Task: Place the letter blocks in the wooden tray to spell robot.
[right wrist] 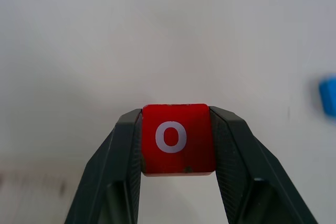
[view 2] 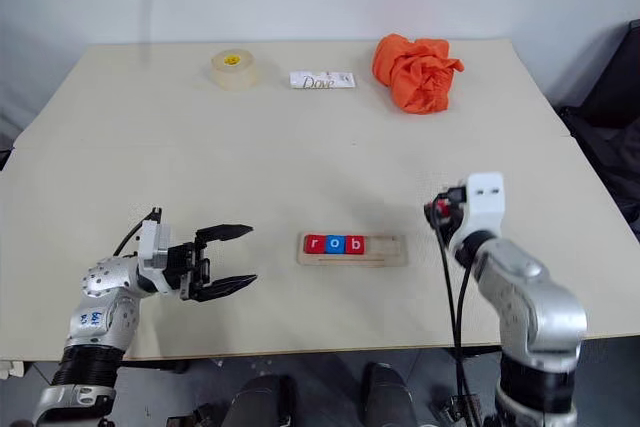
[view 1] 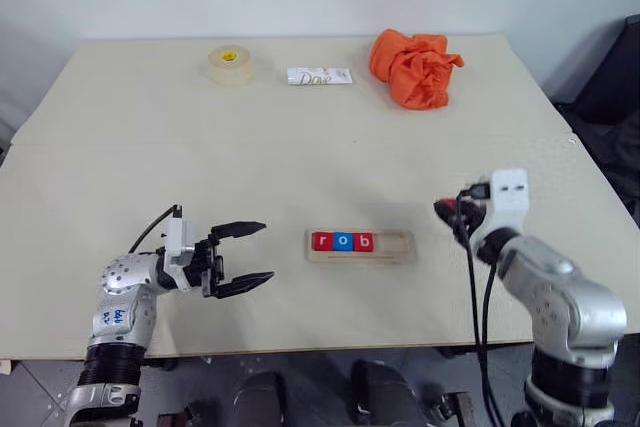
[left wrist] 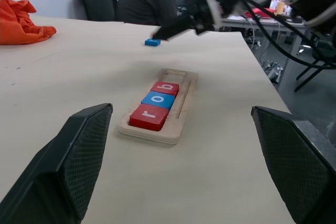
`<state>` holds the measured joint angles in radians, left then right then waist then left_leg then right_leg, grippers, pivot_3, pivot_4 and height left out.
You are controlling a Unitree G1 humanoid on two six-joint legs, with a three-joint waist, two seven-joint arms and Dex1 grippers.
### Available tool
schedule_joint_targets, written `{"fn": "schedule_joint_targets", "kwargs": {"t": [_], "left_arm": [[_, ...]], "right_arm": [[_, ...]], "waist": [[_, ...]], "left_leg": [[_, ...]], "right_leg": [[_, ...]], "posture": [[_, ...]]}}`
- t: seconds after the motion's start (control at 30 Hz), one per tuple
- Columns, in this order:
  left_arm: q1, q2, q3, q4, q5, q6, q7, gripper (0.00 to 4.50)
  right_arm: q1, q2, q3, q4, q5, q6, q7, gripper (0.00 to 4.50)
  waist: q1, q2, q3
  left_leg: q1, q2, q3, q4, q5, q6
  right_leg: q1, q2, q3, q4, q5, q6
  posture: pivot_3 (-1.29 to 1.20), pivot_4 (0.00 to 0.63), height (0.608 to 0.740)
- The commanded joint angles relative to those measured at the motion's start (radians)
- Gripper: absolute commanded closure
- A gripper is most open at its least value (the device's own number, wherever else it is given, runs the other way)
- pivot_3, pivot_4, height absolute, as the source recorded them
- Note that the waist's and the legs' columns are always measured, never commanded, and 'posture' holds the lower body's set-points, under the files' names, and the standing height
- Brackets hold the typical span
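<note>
Pinching the red o block [right wrist: 177, 139] between its closed fingers, the right gripper [view 1: 447, 209] hovers right of the wooden tray [view 1: 398, 245], where r, o, b already fill the left slots, while the left gripper [view 1: 246, 256] waits open, the blue block [left wrist: 153, 42] lying apart.

Colours on the cream tabletop [view 1: 150, 137]

Pale wooden tray [view 1: 392, 247], centre of frame: red r [view 1: 321, 241], blue o [view 1: 343, 241], red b [view 1: 365, 241], letters white. Right tool [right wrist: 177, 129], black fingers, clamps red o block [right wrist: 177, 139]. Blue block [right wrist: 328, 95] at right edge. Orange cloth [view 1: 414, 67], upper right; beige tape roll [view 1: 230, 64] and white packet [view 1: 320, 76], top centre.
</note>
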<state>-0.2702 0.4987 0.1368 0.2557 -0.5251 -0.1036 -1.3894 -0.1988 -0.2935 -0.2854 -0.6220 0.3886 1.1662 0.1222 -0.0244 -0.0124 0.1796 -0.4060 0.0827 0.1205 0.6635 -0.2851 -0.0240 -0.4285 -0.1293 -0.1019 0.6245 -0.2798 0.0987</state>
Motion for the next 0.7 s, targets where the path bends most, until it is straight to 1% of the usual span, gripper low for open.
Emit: {"fn": "schedule_joint_targets", "kwargs": {"t": [0.03, 0.17, 0.27, 0.33, 0.4, 0.53, 0.57, 0.7], "left_arm": [[-0.037, 0.015, 0.004, 0.019, -0.012, 0.001, -0.027, 0.0], [-0.074, 0.008, -0.007, 0.048, -0.003, 0.0, -0.043, 0.0], [-0.091, 0.002, -0.013, 0.06, 0.001, -0.003, -0.046, 0.0], [-0.094, 0.0, -0.015, 0.061, 0.001, -0.005, -0.046, 0.0], [-0.089, -0.001, -0.015, 0.055, -0.001, -0.006, -0.045, 0.0], [-0.07, 0.0, -0.012, 0.032, -0.006, -0.001, -0.04, 0.0], [-0.062, 0.001, -0.01, 0.025, -0.008, 0.0, -0.038, 0.0], [-0.037, 0.001, -0.005, 0.0, -0.011, 0.004, -0.025, 0.0]], "right_arm": [[0.055, 0.04, -0.028, -0.127, 0.005, 0.037, -0.047, 3.04], [0.096, 0.06, -0.008, -0.123, -0.026, 0.012, -0.074, 3.04], [0.103, 0.052, 0.006, -0.1, -0.041, -0.012, -0.075, 3.04], [0.1, 0.041, 0.014, -0.086, -0.049, -0.038, -0.066, 2.34], [0.1, 0.032, 0.02, -0.08, -0.049, -0.054, -0.051, 1.77], [0.106, 0.001, 0.034, -0.083, -0.044, -0.069, -0.017, 0.43], [0.108, -0.012, 0.034, -0.082, -0.043, -0.072, -0.006, 0.03], [0.095, -0.08, 0.029, -0.062, -0.035, -0.095, 0.055, 0.03]], "waist": [[-0.001, 0.0, 0.0], [-0.004, 0.0, 0.0], [-0.005, 0.0, 0.0], [-0.003, 0.0, 0.0], [-0.003, 0.0, 0.0], [-0.003, 0.0, 0.0], [-0.004, 0.0, 0.0], [-0.003, 0.0, 0.0]], "left_leg": [[0.0, 0.0, 0.0, 0.0, 0.0, 0.0], [0.0, 0.0, -0.001, 0.0, 0.0, 0.0], [0.0, 0.0, -0.001, 0.0, 0.0, 0.0], [0.001, 0.0, -0.001, -0.001, 0.0, 0.0], [0.0, 0.0, -0.001, -0.001, 0.0, 0.0], [0.0, 0.0, -0.001, -0.001, 0.0, 0.0], [0.0, 0.0, -0.001, -0.001, 0.0, 0.0], [0.0, 0.0, -0.001, -0.001, 0.0, 0.0]], "right_leg": [[0.0, 0.0, 0.0, 0.0, 0.0, 0.0], [0.0, 0.001, 0.0, 0.0, 0.0, 0.0], [0.0, 0.001, 0.0, 0.0, 0.0, 0.0], [0.0, 0.001, 0.0, 0.0, 0.0, 0.0], [0.0, 0.001, 0.0, 0.0, 0.0, 0.0], [0.0, 0.001, 0.0, 0.0, 0.0, 0.0], [0.0, 0.001, 0.0, 0.0, 0.0, 0.0], [0.0, 0.001, 0.0, 0.0, 0.0, 0.0]], "posture": [[0.0, 0.15, 0.74], [0.0, 0.15, 0.74], [0.0, 0.15, 0.74], [0.0, 0.15, 0.74], [0.0, 0.15, 0.74], [0.0, 0.15, 0.74], [0.0, 0.15, 0.74], [0.0, 0.15, 0.74]]}}
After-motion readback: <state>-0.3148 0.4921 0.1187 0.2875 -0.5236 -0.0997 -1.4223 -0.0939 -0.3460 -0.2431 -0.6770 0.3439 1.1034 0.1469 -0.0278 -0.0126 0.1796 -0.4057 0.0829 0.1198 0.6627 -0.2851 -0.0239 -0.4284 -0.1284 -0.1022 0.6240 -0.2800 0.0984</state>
